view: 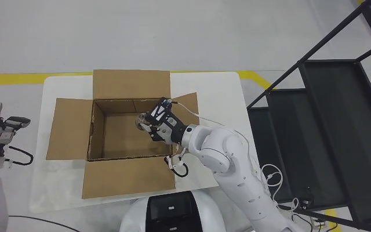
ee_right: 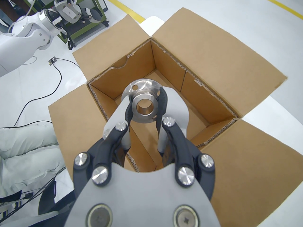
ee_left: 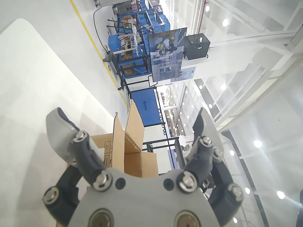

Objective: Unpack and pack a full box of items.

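Note:
An open cardboard box (view: 69, 130) with its flaps spread sits on the white table (view: 220, 93); its brown inside wall (ee_right: 208, 90) surrounds the held part. My right gripper (ee_right: 144, 106) hangs over the box's right side, shut on a shiny metal flange (ee_right: 143, 103) with a round bore and bolt holes. From above, the flange (view: 142, 122) shows at the tip of the right gripper (view: 152, 123). My left gripper (ee_left: 132, 124) is open and holds nothing, off the table's left side (view: 14, 123), pointing toward the box (ee_left: 132, 140).
A dark metal stair frame (view: 313, 122) stands right of the table. Yellow floor tape (view: 35, 77) runs behind the table. A green cart (ee_right: 78, 5) and loose cables (ee_right: 42, 95) lie on the floor beyond the box.

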Tool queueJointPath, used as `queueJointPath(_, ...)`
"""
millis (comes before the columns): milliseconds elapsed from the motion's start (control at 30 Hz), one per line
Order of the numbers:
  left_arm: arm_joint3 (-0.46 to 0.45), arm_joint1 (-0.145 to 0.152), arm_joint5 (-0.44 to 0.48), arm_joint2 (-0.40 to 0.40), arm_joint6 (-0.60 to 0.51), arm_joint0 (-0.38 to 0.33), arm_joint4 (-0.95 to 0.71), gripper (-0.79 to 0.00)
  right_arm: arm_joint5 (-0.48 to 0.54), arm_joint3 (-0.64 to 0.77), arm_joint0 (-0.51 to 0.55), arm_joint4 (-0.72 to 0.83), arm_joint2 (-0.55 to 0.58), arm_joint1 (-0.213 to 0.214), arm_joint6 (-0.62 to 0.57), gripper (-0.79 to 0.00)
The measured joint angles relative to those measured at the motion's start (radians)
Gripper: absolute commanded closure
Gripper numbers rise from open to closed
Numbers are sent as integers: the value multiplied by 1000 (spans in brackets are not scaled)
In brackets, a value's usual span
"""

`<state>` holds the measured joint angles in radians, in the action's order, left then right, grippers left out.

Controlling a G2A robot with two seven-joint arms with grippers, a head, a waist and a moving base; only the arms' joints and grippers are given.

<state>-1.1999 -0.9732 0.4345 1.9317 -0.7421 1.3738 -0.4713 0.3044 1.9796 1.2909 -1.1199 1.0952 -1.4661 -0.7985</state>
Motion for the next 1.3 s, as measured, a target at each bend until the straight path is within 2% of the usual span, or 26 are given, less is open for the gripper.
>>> queueJointPath(167,0,0,0,0,0,0,0,-785,8,141,118,47,124,25,-25,0)
queueJointPath(333,0,0,0,0,0,0,0,-785,-13,286,264,127,340,51,-74,0)
queueJointPath(533,0,0,0,0,0,0,0,-785,58,351,429,216,574,75,-111,0)
queueJointPath(667,0,0,0,0,0,0,0,-785,108,339,525,220,657,87,-142,0)
queueJointPath(867,0,0,0,0,0,0,0,-785,154,299,649,170,679,98,-136,0)
queueJointPath(967,0,0,0,0,0,0,0,-785,148,246,683,100,651,102,-122,0)
queueJointPath(1100,0,0,0,0,0,0,0,-785,109,149,666,-73,556,105,-105,0)
queueJointPath(1300,0,0,0,0,0,0,0,-785,-28,-7,593,-305,438,103,4,0)
